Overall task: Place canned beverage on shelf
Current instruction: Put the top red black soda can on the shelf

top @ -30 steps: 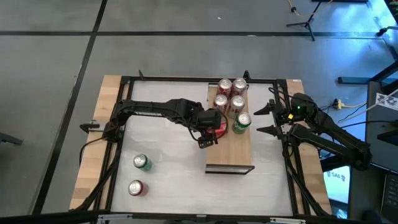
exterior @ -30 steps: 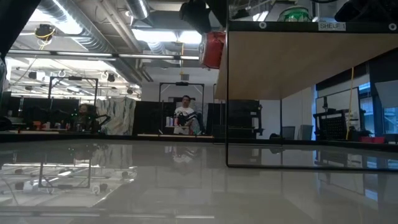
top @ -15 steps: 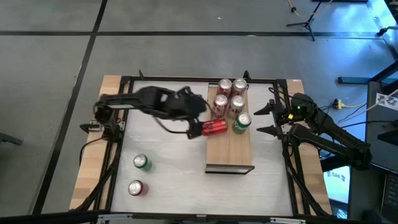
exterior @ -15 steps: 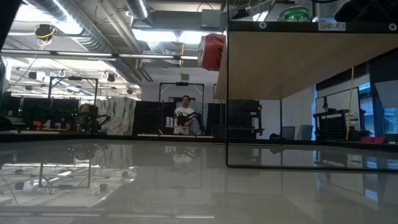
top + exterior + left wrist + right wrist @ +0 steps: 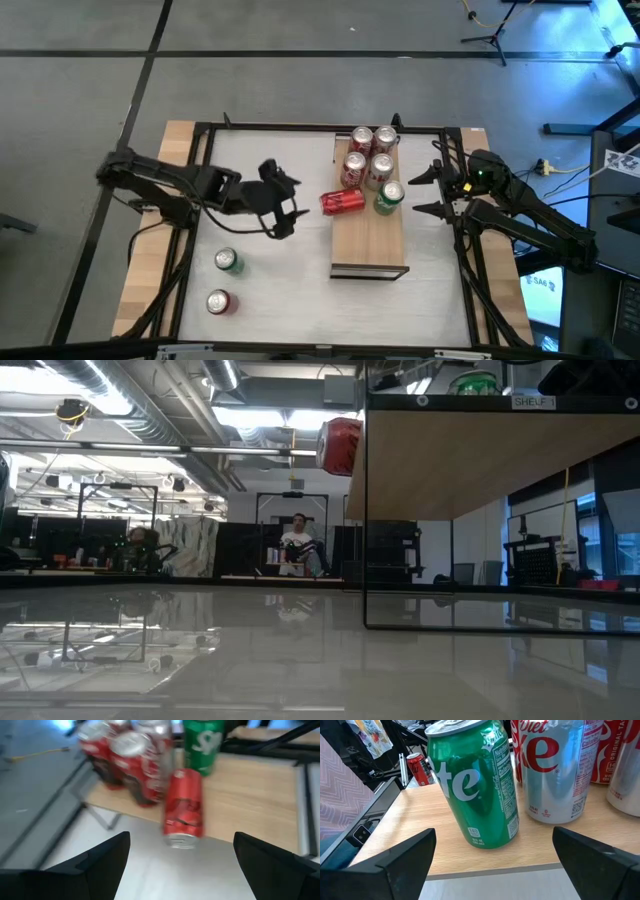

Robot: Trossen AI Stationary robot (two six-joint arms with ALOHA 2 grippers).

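Lying on its side at the left edge of the shelf, a red can overhangs the board's edge slightly, its silver end facing the left arm's camera. So that can is on the shelf, but toppled rather than upright; I judge this placement only roughly done. Above it in the overhead frame stand four red-and-silver cans in a tight cluster at the shelf's upper end, and just right of the fallen one a green can stands upright.

Two more cans wait on the white bench at lower left of the overhead frame: a green one and a red one, both well apart from the shelf. These look like the work left.

The left gripper sits over the bench left of centre, clear of the fallen can, its jaws open and empty. The right gripper waits just beside the shelf's right edge, jaws wide open, facing the green can.

The shelf is a long, narrow light-wood board with visible grain, raised on a thin black frame. The cans are smooth, glossy metal cylinders with silver lids. The bench top is white and shiny enough to mirror the room in the level view.
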